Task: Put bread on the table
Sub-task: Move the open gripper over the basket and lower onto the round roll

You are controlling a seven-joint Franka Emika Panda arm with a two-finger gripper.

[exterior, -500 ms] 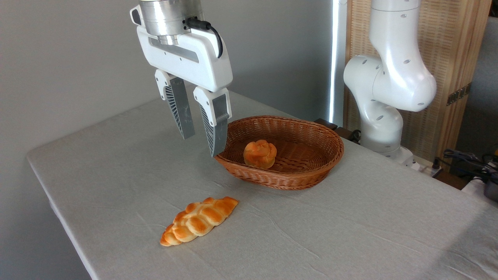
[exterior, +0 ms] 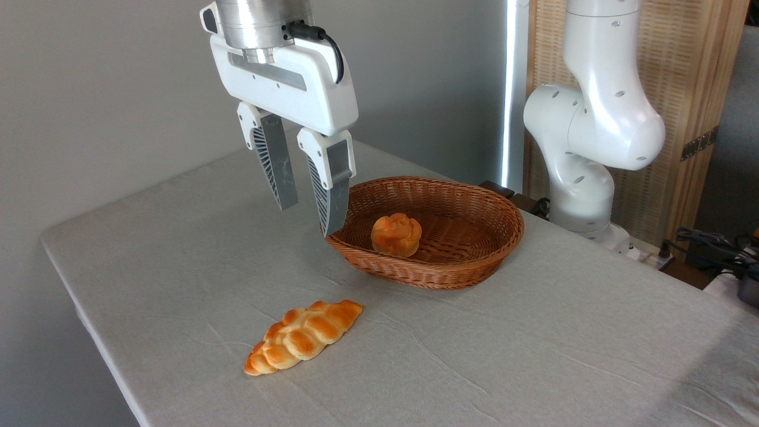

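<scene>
One fixed camera watches me from the table's [exterior: 178, 249] near side, above tabletop height, angled down and across toward my base [exterior: 584, 196] and the back wall. It sits close: my claw [exterior: 308, 219] fills the upper left, cropped at top.

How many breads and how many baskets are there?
Braided bread loaf on the table: 1
Round bread roll in the basket: 1
Wicker basket: 1
Total: 3 things, 2 of them bread
</scene>
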